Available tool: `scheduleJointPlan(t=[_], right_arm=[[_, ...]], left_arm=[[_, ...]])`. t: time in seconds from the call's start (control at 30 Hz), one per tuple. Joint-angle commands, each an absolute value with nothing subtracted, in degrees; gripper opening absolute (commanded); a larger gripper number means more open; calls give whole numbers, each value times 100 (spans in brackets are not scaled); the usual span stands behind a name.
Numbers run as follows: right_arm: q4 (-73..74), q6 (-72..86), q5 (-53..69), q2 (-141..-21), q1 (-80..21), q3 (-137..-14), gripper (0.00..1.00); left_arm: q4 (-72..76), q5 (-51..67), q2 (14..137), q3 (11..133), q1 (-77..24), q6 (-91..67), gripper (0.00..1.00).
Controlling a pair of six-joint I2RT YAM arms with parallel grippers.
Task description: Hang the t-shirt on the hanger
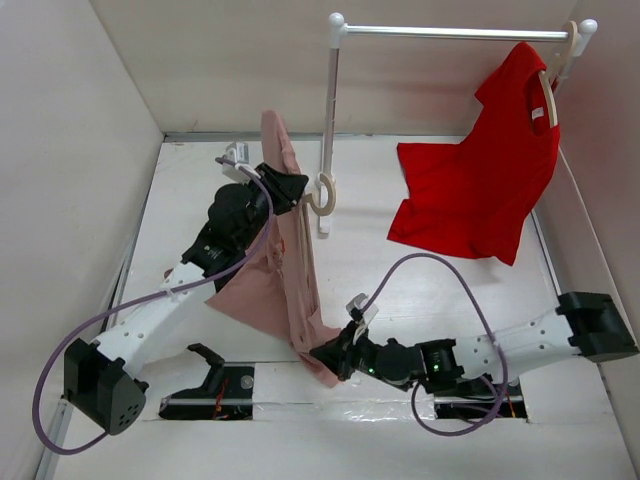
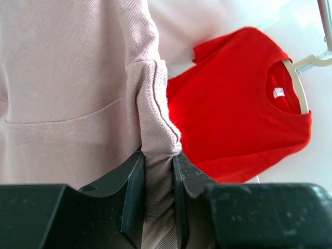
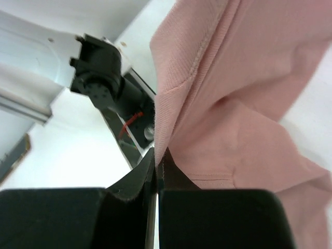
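Pink t-shirt (image 1: 285, 285) is held up just left of the rack post (image 1: 331, 110), stretched between the two arms. The left gripper (image 1: 288, 186) is clamped tight on a fold of its upper part, right beside the post. The right gripper (image 1: 325, 358) pinches its lower edge, well in front of the post, towards the arm bases. Of the hanger (image 1: 323, 194) only a pale hook shows, against the post. A red shirt (image 1: 480, 180) hangs to the post's right
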State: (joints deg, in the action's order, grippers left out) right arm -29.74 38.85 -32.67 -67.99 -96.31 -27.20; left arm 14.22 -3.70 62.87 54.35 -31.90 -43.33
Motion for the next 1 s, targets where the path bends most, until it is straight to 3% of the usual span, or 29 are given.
scheduleJointPlan(t=[0.0,0.13,0.4,0.7,0.77,0.8,0.83,0.87,0.93,0.97], right_arm=[[-459,3999,-3189,-6329,-9896,-3128,0],[736,3885,-3515,-5811,-9896,-4049,0],[791,3032,-3446,-6327,-9415,-5536,0],[281,3437,-2874,-7181,-8569,-5036,0],[325,3410,-2856,-7146,-8517,-5054,12],[386,3384,-2865,-7128,-8517,-5071,23],[517,3427,-2865,-7076,-8517,-5115,41],[788,3445,-2857,-7014,-8517,-5202,49],[861,3454,-2857,-6848,-8517,-5177,61],[827,3454,-2848,-6638,-8517,-5151,61]], left_arm=[[3321,-1124,5749,5020,-3269,-4175,0],[3481,-959,5590,4378,-3270,-4315,0],[3595,-36,5397,3815,-3270,-4939,0],[2884,931,4861,3314,-3270,-5229,0],[2821,940,4685,3051,-3270,-5247,0],[2804,940,4606,2972,-3270,-5264,0],[2760,932,4501,2849,-3270,-5273,0],[2673,932,4474,2830,-3270,-5265,0],[2558,923,4439,2813,-3270,-5203,0],[2584,932,4430,2778,-3270,-5203,0]])
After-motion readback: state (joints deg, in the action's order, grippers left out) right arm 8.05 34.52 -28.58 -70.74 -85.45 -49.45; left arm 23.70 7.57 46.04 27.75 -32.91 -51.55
